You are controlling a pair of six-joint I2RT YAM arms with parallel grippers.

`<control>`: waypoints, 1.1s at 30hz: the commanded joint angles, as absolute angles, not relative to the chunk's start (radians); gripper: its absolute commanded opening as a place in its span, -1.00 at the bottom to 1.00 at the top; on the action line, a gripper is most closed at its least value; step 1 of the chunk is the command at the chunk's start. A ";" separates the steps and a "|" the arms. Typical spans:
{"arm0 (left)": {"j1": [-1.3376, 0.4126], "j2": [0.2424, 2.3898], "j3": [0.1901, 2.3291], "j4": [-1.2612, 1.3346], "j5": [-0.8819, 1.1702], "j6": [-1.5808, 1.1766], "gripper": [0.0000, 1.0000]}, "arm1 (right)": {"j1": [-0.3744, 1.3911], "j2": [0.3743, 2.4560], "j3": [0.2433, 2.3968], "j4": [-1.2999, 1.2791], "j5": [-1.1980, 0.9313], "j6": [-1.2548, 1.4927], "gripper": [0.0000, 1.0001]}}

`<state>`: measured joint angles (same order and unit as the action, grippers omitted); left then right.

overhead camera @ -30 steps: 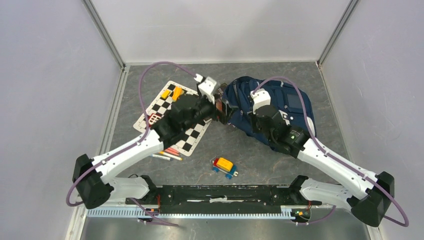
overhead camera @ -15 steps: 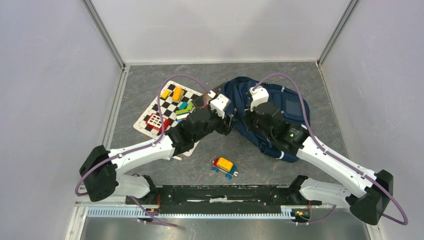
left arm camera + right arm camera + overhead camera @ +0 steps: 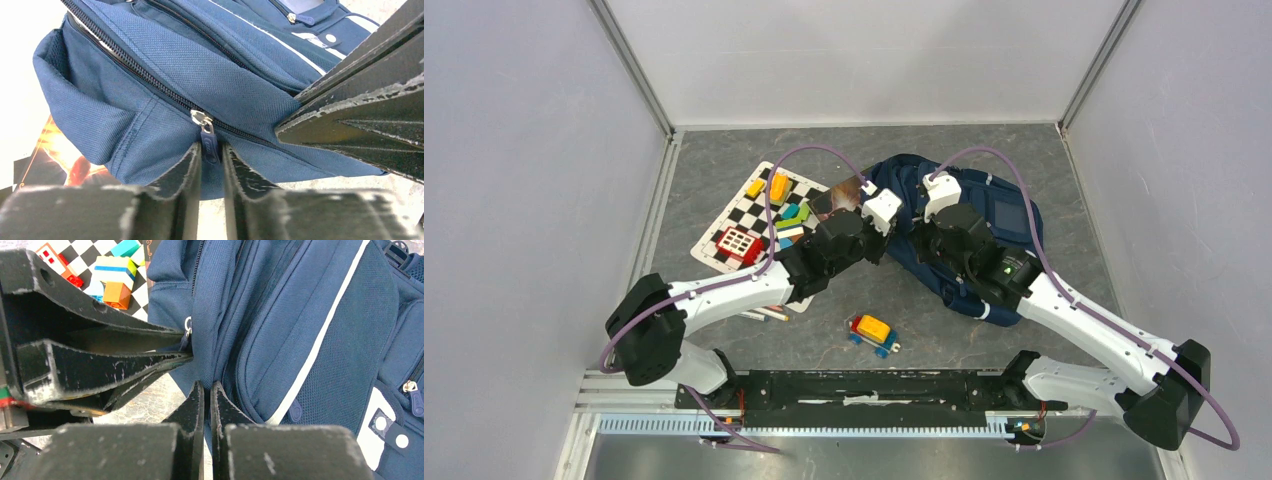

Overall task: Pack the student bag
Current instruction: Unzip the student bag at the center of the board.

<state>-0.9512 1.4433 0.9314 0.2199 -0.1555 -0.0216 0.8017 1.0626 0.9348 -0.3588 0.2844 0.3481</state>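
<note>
Left hand (image 3: 212, 151) pinches the zip pull (image 3: 209, 142) of the student bag (image 3: 165, 55), its fingers nearly together. Right hand (image 3: 205, 390), fingers pressed together, touches the bag's fabric. The bag lies on the worktop (image 3: 924, 310), beside a checkered mat (image 3: 734, 215).

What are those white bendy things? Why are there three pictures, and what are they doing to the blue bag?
They are two robot arms bolted to a table. Each ends in two pinching fingers, called a gripper. One picture looks down from above. The other two come from a small camera on each arm's wrist, so you see its own black fingers up close. On the table lie the student bag, a chequered board with toy blocks on it, and a little toy car. The left gripper seems to pinch the bag's zip pull. The right gripper is shut against the bag's cloth, but I cannot tell if it grips any.
</note>
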 commanded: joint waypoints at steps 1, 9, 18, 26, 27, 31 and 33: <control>-0.963 1.458 0.980 0.279 -0.126 0.029 -0.63 | 0.801 1.037 0.980 -0.204 0.267 0.371 -1.00; -1.011 1.420 0.921 0.274 -0.175 0.012 -0.96 | 0.798 1.042 0.959 -0.193 0.294 0.377 -1.00; -1.122 1.360 0.841 0.248 -0.216 -0.037 -0.96 | 0.795 1.056 0.946 -0.180 0.330 0.384 -1.00; -1.222 1.389 0.794 0.316 -0.217 -0.128 -0.96 | 0.794 1.062 0.920 -0.135 0.327 0.404 -1.00; -1.237 1.402 0.787 0.331 -0.231 -0.137 -0.96 | 0.793 1.062 0.919 -0.130 0.323 0.404 -1.00; -1.301 1.473 0.759 0.434 -0.285 -0.191 -0.96 | 0.793 1.057 0.909 -0.114 0.310 0.404 -1.00; -1.338 1.515 0.764 0.483 -0.315 -0.207 -0.96 | 0.793 1.054 0.905 -0.114 0.310 0.400 -1.00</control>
